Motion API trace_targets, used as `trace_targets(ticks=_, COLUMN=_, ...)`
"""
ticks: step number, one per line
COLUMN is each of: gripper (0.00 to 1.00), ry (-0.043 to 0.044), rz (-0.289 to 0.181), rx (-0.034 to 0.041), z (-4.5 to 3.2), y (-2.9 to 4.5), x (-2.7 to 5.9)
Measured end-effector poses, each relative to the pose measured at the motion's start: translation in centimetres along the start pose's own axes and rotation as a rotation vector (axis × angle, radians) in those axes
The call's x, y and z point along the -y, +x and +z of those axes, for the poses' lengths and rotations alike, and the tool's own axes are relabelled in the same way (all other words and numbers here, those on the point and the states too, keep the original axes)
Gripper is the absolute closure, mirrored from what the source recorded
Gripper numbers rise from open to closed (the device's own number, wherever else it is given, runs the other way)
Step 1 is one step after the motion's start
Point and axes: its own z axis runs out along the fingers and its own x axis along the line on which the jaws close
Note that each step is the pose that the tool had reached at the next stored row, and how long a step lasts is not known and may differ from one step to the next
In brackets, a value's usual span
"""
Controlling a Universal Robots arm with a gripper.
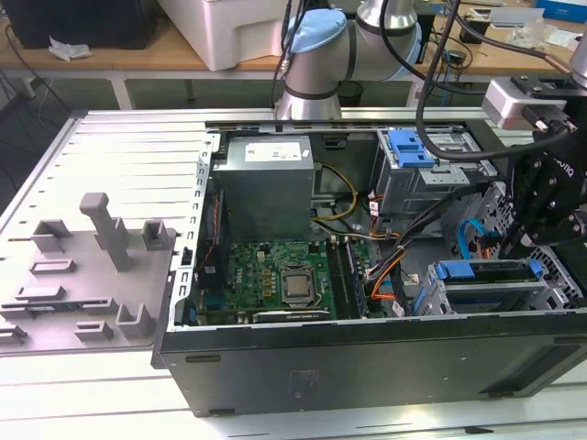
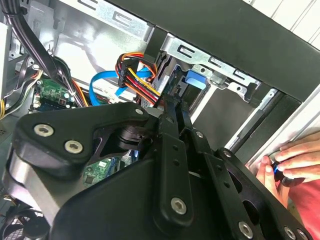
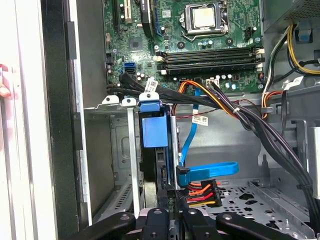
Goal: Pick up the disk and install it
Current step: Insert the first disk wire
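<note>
A metal workbench [image 1: 110, 147] is carrying a grey plastic tray [image 1: 87, 275] and, further right, an open computer case [image 1: 367, 357]. The disk [image 1: 486, 272] is sitting in its lower bay, and the gripper [image 3: 170, 220] is hovering just beside it, nearly closed, most likely on something.

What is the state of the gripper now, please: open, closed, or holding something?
Gripper: above the drive cage at the case's corner; nearly closed, most likely holding something.
</note>
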Motion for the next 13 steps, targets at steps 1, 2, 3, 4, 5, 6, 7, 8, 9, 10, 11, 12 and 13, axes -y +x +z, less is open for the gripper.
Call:
trace_targets(ticks=1, gripper=0.83, ry=0.0, rz=0.0, rx=-0.0001, z=0.0, y=0.01, x=0.0)
trace_targets(ticks=2, gripper=0.83, ry=0.0, rz=0.0, rx=0.0, z=0.0, y=0.01, x=0.0)
trace_targets(ticks=3, gripper=0.83, ry=0.0, rz=0.0, rx=0.0001, z=0.01, y=0.07, x=0.03)
trace_targets(ticks=4, gripper=0.83, ry=0.0, rz=0.0, rx=0.0, z=0.01, y=0.1, x=0.03)
trace_targets(ticks=5, gripper=0.83, ry=0.0, rz=0.0, rx=0.0, z=0.02, y=0.14, x=0.05)
trace_targets(ticks=6, gripper=0.83, ry=0.0, rz=0.0, rx=0.0002, z=0.05, y=0.17, x=0.05)
trace_targets(ticks=7, gripper=0.83, ry=0.0, rz=0.0, rx=0.0002, z=0.06, y=0.18, x=0.05)
trace_targets(ticks=8, gripper=0.83, ry=0.0001, rz=-0.002, rx=0.0001, z=0.08, y=0.21, x=0.06)
trace_targets(ticks=9, gripper=0.83, ry=0.0003, rz=-0.004, rx=-0.0001, z=0.1, y=0.23, x=0.06)
trace_targets(ticks=10, gripper=0.83, ry=0.0005, rz=-0.007, rx=-0.0002, z=0.11, y=0.23, x=0.06)
trace_targets(ticks=11, gripper=0.83, ry=0.0007, rz=-0.01, rx=-0.0002, z=0.13, y=0.23, x=0.06)
trace_targets(ticks=12, gripper=0.83, ry=0.001, rz=-0.014, rx=-0.0001, z=0.15, y=0.22, x=0.06)
trace_targets(ticks=13, gripper=0.83, ry=0.0013, rz=-0.019, rx=-0.0001, z=0.16, y=0.22, x=0.06)
